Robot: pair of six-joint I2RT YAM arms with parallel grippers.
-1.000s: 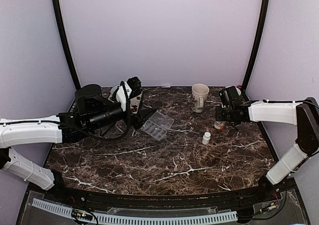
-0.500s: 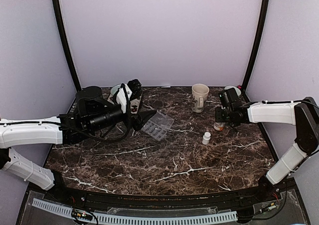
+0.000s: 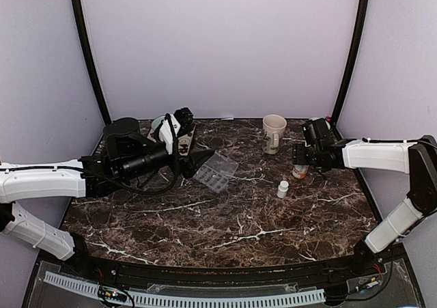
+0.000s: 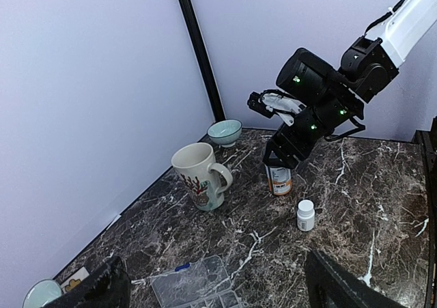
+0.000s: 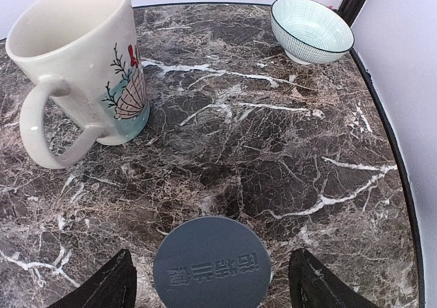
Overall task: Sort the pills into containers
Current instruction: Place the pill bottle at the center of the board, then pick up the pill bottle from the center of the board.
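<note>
Left gripper (image 4: 216, 275) spread wide, well left of the mug (image 3: 274, 132); pill organizer (image 4: 194, 286) lies flat on the marble just below, between its fingers; right gripper (image 5: 210, 270), just right of the mug, stands parted astride the orange bottle (image 4: 279, 180), fingers clear of its grey cap

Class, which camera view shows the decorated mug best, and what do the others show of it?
The right wrist view: the mug sits close and large, its shell print and handle plain. The left wrist view shows it whole but smaller. The top external view shows it tiny, print unreadable.
</note>
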